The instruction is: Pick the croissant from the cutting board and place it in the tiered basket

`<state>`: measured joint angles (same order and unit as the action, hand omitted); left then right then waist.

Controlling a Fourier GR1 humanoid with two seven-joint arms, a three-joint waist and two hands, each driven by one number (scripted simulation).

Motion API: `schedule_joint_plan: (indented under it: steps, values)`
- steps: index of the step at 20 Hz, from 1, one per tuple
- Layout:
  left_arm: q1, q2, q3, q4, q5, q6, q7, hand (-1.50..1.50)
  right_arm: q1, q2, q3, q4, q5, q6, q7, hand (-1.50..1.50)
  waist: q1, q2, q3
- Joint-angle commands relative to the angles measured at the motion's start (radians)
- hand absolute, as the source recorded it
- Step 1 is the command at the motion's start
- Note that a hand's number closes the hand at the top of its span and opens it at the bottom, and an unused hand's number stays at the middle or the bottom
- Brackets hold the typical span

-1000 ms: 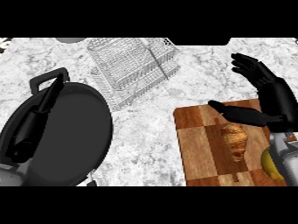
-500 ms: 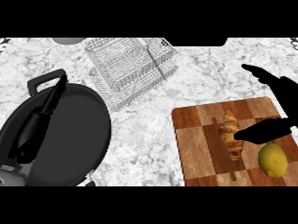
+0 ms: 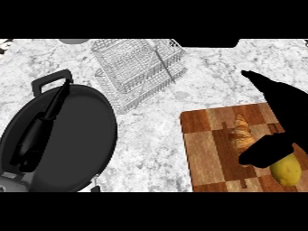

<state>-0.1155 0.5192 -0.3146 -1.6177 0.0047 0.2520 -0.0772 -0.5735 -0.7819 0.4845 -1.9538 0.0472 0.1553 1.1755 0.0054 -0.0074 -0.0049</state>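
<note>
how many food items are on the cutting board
2: the croissant lies near the middle of the cutting board, and a yellow lemon-like fruit sits at its near right corner. The right hand covers part of the board, so something could be hidden beneath.

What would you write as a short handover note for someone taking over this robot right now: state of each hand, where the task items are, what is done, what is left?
Right hand: open, over the cutting board, thumb beside the croissant; not gripping.
Left hand: over the dark pan.
Croissant lies on the board; tiered basket stands behind it to the left.
Done: approach only.
Left: grasp, lift, carry to basket, release.
</note>
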Motion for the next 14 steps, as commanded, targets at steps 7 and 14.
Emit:
schedule_joint_plan:
  steps: [7, 14]
  values:
    - [-0.029, 0.0, 0.021, 0.007, 0.002, -0.037, 0.008, 0.0, -0.111, 0.171, 0.19, 0.182, 0.145, 0.012, 0.293, -1.5, 0.014, 0.009, 0.001]
    - [0.014, -0.02, 0.011, -0.027, -0.01, -0.019, 0.018, 0.0, -0.059, 0.181, 0.25, 0.261, 0.202, 0.022, 0.312, -1.5, -0.006, -0.001, 0.002]
